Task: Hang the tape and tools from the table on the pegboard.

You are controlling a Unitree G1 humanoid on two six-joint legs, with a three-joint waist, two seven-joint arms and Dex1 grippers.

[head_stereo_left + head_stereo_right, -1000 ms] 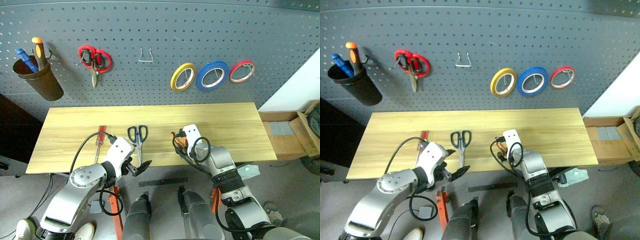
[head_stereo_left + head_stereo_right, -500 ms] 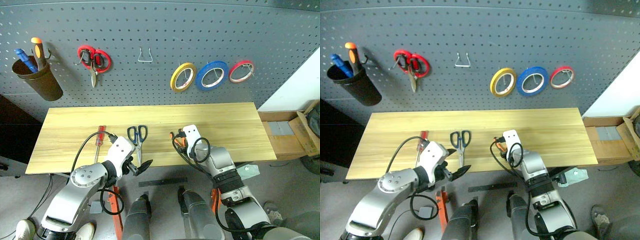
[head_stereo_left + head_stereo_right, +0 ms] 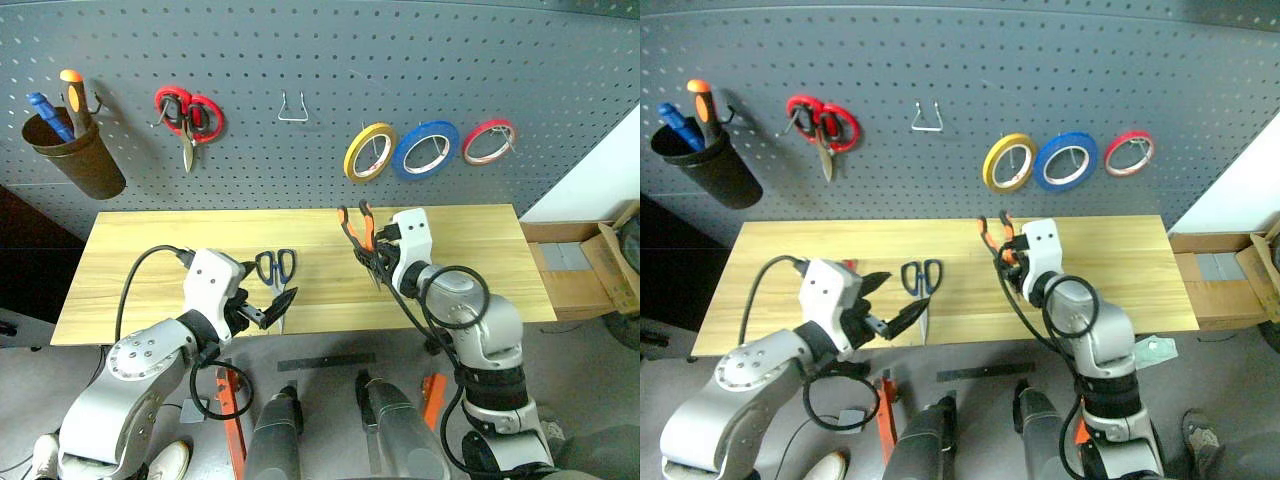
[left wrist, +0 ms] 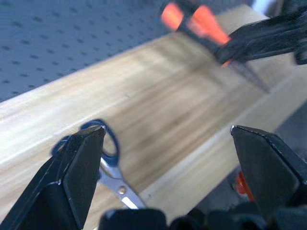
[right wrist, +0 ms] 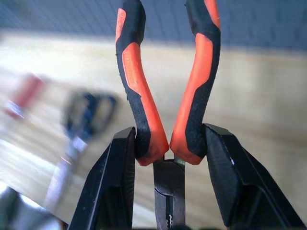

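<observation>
Jaws of the right gripper pinch the orange-and-black pliers by the handles near the pivot, and the pair has come up off the desk since a second ago, handles pointing toward the pegboard. Jaws of the left gripper stand spread wide, empty, above the blue-handled scissors, having risen too. Blue tape already hangs on its hook. A red-handled screwdriver peeks out behind the left gripper. Pliers look next for hanging.

Scissors left of pliers.
</observation>
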